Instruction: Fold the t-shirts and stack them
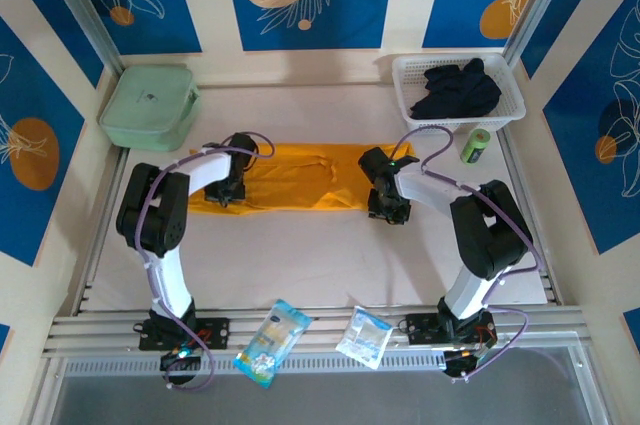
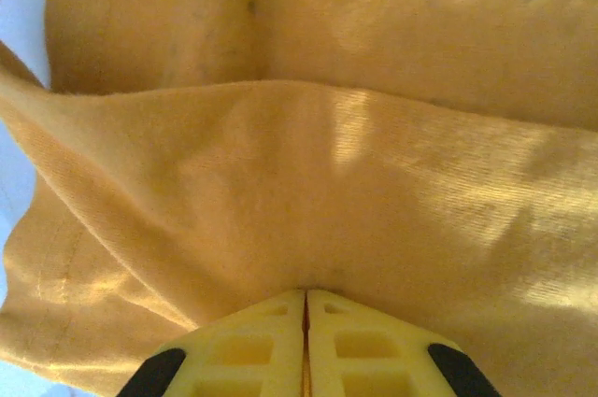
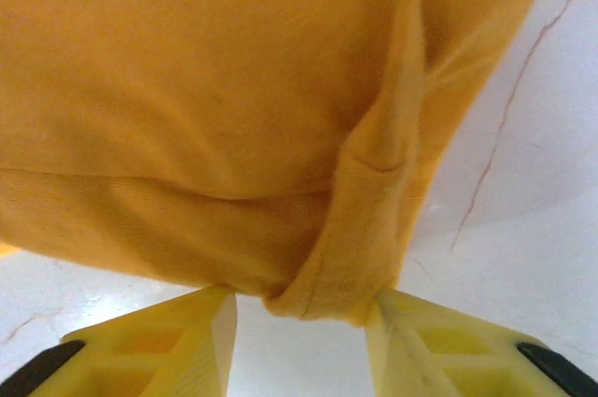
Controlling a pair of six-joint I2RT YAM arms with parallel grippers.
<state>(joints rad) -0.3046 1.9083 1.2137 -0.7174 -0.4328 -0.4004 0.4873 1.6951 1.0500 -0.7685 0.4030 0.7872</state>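
A bright orange-yellow t-shirt [image 1: 300, 180] lies on the white table as a long folded strip between the two arms. My left gripper [image 1: 228, 191] is at its left end. In the left wrist view that gripper [image 2: 306, 297] is shut, with its tips against the t-shirt [image 2: 327, 182]. My right gripper [image 1: 388, 207] is at the strip's right end. In the right wrist view it [image 3: 299, 315] stands open, and the hemmed corner of the t-shirt [image 3: 346, 266] hangs between its fingers [image 3: 397, 327], touching the right one.
A pale mint-green zip case [image 1: 150, 105] sits at the back left. A white basket [image 1: 405, 70] at the back right holds dark garments [image 1: 458, 88], with a green can [image 1: 475, 145] in front of it. Two plastic packets [image 1: 272, 342] [image 1: 364, 337] lie on the front rail.
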